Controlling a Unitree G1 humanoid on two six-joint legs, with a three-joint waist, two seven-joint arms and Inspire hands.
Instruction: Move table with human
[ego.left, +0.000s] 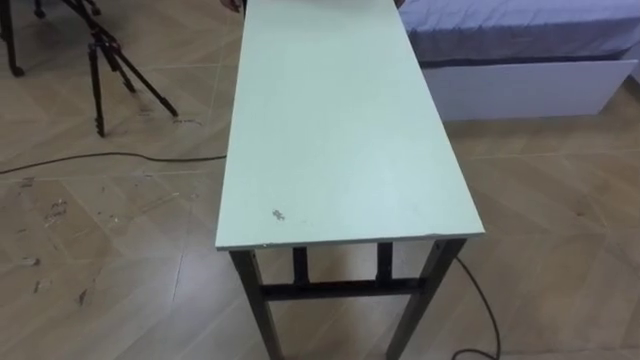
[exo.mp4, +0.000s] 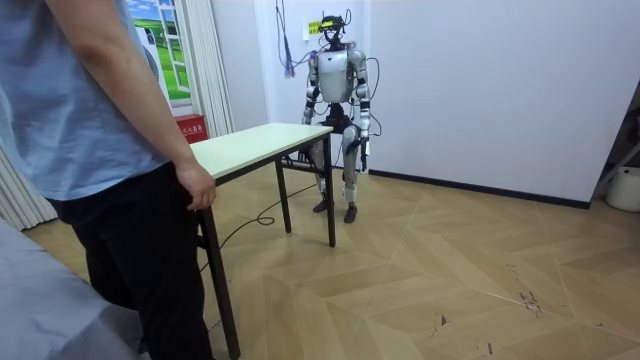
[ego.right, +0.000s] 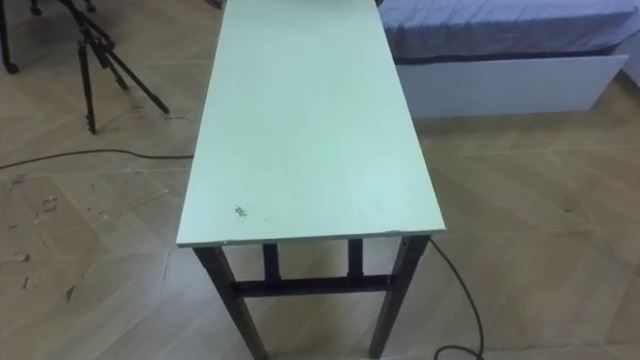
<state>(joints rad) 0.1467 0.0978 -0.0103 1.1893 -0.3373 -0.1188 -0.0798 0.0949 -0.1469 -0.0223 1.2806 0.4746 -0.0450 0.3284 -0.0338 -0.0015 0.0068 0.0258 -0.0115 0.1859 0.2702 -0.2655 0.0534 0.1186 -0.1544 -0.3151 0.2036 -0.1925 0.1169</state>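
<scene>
Bedroom-like room rigged for recording, more test lab than lived-in home. Wood-pattern floor (ego.left: 100, 220), plain white wall (exo.mp4: 480, 90), a long pale curtain (exo.mp4: 210, 70), and a bed (ego.left: 520, 30) with a blue-grey cover on a white base just beside a bare pale-green table (ego.left: 330, 130) say domestic mock-up. A black tripod (ego.left: 96, 80) standing on the floor says filming setup.

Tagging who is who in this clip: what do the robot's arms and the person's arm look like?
The robot's arms are silvery grey with dark joints, thin dark cables looping beside them; finer marks are too small to tell. The person's forearm is uncovered, next to a light blue shirt.
</scene>
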